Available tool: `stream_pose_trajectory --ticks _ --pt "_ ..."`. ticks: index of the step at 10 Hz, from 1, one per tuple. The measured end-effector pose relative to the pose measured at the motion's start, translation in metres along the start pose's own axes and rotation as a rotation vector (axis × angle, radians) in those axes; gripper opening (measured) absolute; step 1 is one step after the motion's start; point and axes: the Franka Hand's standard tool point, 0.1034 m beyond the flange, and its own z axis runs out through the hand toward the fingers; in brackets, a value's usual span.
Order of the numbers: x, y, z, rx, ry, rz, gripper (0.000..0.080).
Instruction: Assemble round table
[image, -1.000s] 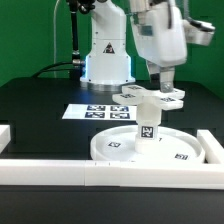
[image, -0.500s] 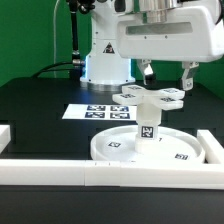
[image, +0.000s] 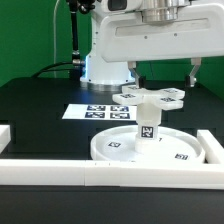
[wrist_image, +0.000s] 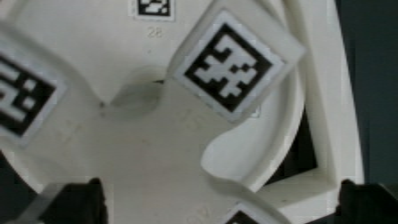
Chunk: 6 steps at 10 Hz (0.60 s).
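The large round disc (image: 118, 147) lies flat near the front rail. The short thick leg (image: 147, 127) stands upright on its middle, a tag facing the camera. The cross-shaped foot piece (image: 152, 97) sits on top of the leg. My gripper (image: 166, 73) hangs open just above the foot piece, one finger on each side and neither touching it. In the wrist view the foot piece (wrist_image: 169, 130) fills the frame with its tags. My gripper (wrist_image: 222, 205) shows there as two dark fingertips (wrist_image: 80, 203) set wide apart, with nothing between them.
The marker board (image: 92, 112) lies on the black table behind the disc. White border rails run along the front (image: 90, 172), the exterior view's left (image: 5, 135) and its right (image: 212, 146). The arm's base (image: 105, 62) stands at the back.
The gripper has turned about its wrist above the foot piece, from side-on to broad face. Its fingers still stand wide apart. The table parts have not moved.
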Motion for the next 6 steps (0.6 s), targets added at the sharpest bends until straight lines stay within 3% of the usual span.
stream_pose_trajectory --ticks 2,6 --pt "0.0008 -0.0011 -0.0005 -0.016 -0.021 -0.209 0.0649" --pt "0.0016 0.0020 -0.0003 -0.018 -0.022 -0.480 0.0649"
